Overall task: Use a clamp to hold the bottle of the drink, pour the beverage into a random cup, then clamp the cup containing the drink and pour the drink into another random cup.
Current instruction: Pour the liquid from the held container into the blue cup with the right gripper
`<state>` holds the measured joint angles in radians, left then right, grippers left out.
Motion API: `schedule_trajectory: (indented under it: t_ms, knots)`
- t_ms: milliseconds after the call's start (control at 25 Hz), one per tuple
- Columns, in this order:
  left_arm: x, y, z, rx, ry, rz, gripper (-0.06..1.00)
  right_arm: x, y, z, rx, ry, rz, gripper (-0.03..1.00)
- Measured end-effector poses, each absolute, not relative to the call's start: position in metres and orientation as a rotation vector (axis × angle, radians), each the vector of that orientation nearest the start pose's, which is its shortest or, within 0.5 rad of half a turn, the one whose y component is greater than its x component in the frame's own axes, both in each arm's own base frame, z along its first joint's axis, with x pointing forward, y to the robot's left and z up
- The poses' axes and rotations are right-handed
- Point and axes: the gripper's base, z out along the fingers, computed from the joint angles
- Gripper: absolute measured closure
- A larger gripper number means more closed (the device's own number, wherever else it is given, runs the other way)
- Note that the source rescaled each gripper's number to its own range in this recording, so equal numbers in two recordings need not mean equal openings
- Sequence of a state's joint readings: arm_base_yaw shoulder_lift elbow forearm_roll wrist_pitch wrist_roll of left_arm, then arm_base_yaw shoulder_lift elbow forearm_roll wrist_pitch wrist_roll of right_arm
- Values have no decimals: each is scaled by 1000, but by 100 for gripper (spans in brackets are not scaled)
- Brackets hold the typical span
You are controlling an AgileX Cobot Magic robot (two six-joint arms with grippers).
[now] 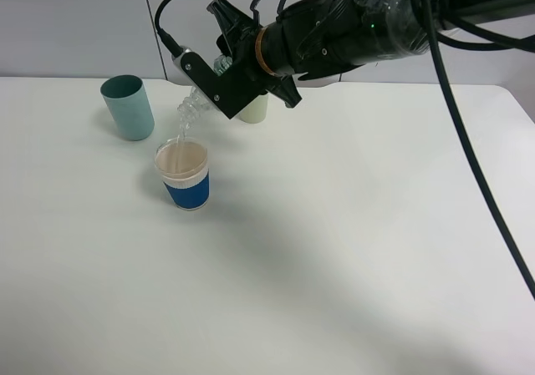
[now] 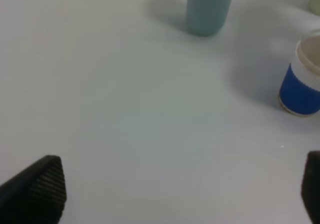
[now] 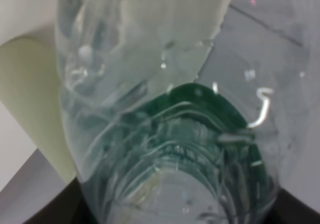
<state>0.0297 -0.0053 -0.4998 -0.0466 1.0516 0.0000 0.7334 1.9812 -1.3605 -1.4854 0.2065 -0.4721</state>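
Three cups stand in the far left part of the white table [image 1: 359,250]: a teal tumbler [image 1: 128,108] nearest the left edge, a blue-sleeved paper cup [image 1: 183,174] just in front of and to the right of it, and a pale yellow-green tumbler [image 1: 253,108] by the far edge, half hidden behind the right gripper [image 1: 219,66]. That gripper reaches across the middle, its fingers pinching the clear bottle [image 1: 194,108] with the dark green label. It is tipped mouth-down above the paper cup, and a thin stream of beverage [image 1: 180,133] falls inside the rim. Broad bare tabletop runs from the cups to the near and right edges. The left gripper [image 2: 172,189] hovers high over bare surface, fingertips [image 2: 35,189] spread wide with nothing between them, well apart from the cups.
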Motion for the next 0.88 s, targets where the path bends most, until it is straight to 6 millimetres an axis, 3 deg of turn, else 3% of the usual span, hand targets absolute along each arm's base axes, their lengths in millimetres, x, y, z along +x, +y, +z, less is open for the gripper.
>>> schedule_trajectory:
  t_ms: [880]
  knots:
    - [-5,-4,278,-28,2029,-37,10,349,289,214,-2204,480,-1003,97]
